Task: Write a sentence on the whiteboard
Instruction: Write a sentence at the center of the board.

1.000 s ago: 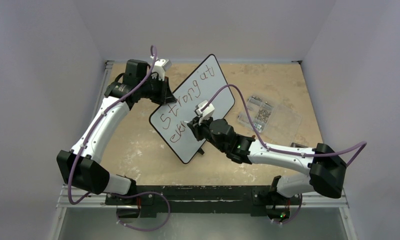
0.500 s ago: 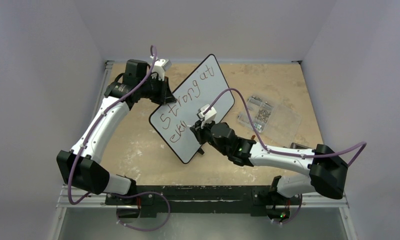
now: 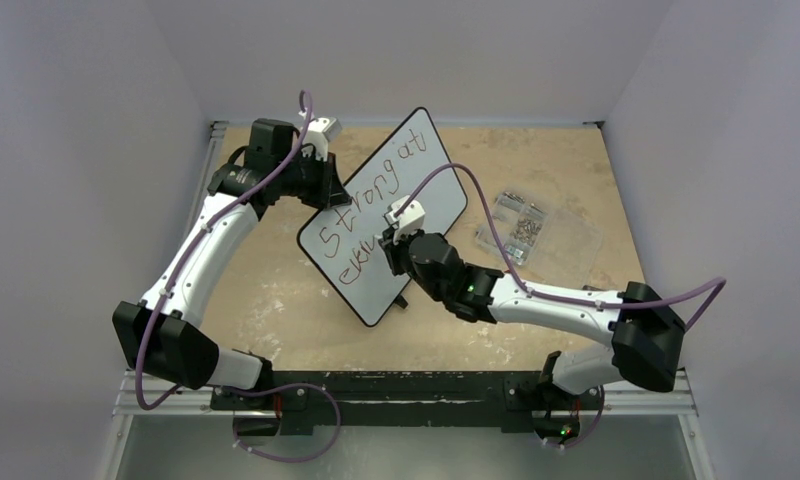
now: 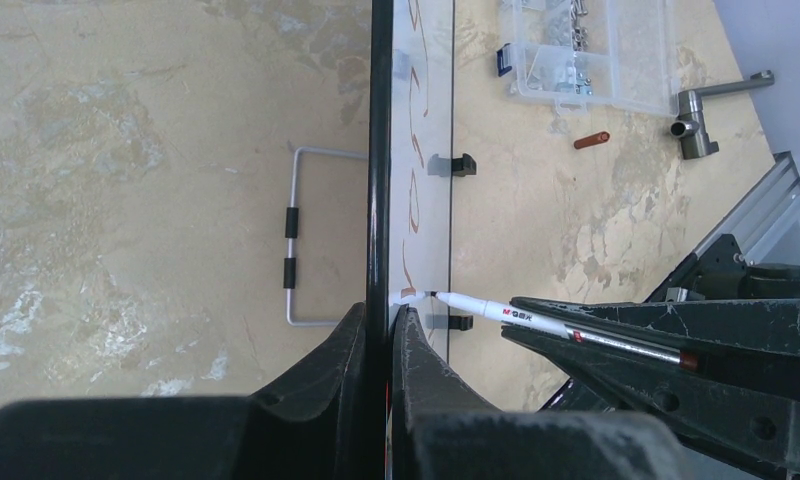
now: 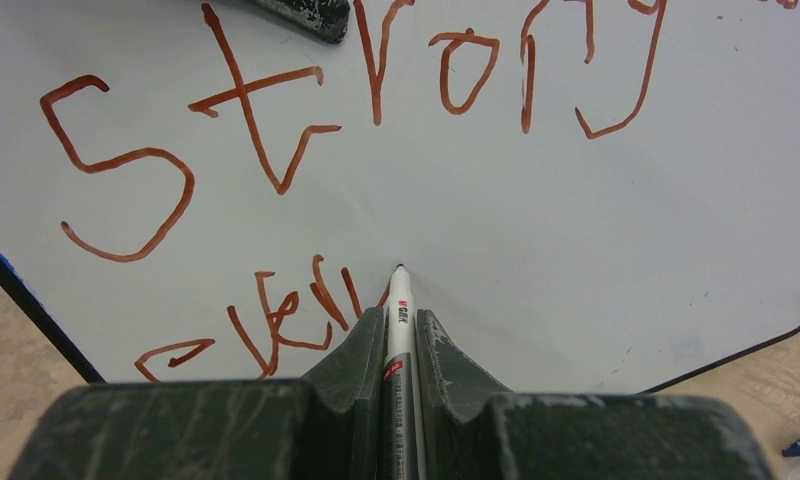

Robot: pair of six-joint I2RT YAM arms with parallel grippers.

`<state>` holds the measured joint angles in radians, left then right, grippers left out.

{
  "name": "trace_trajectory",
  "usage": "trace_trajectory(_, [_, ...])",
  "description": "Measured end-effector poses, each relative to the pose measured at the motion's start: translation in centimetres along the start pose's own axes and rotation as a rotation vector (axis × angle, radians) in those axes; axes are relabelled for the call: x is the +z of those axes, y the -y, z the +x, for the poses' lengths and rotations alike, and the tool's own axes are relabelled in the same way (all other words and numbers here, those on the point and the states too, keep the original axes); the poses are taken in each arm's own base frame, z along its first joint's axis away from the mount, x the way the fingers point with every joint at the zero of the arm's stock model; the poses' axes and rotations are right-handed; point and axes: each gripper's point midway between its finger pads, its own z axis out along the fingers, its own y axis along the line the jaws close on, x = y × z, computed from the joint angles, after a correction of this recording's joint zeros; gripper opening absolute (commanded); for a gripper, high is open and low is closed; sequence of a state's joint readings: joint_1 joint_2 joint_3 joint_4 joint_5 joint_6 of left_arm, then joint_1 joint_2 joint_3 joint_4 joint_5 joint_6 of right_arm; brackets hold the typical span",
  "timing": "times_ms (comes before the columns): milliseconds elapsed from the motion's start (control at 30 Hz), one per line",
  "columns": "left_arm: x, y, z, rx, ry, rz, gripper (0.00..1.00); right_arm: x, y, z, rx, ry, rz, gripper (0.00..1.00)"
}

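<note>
The whiteboard (image 3: pixel 371 298) stands propped near the middle of the worktop (image 3: pixel 276 300). In the top view its long side runs from 1 o'clock to 7 o'clock. The left claw (image 4: pixel 381 320) is clamped on the board's black rim at 10 o'clock. The right claw (image 5: pixel 400 320) is closed around a red-and-white marker (image 5: pixel 400 300), whose tip touches the white surface at 3 o'clock of the lower line's last stroke. The sentence (image 5: pixel 276 130) reads "Strong at", with a few letters beneath. A clear plastic box (image 3: pixel 536 230) lies apart at 3 o'clock.

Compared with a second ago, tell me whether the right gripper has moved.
Yes. In the top view the right gripper has shifted slightly back, away from the near foot of the whiteboard.
</note>
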<state>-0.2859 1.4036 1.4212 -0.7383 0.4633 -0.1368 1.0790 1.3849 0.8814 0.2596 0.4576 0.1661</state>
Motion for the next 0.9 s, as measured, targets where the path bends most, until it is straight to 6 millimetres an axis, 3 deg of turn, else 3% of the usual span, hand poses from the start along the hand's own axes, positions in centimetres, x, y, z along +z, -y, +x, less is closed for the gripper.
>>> trace_trajectory(633, [-0.1, -0.1, -0.1, -0.001, 0.003, -0.008, 0.00, 0.4, -0.2, -0.7, 0.001, 0.008, 0.003, 0.00])
trace_trajectory(900, [-0.2, -0.1, 0.0, -0.001, 0.004, -0.008, 0.00, -0.1, 0.2, 0.8, 0.018, -0.012, 0.005, 0.00])
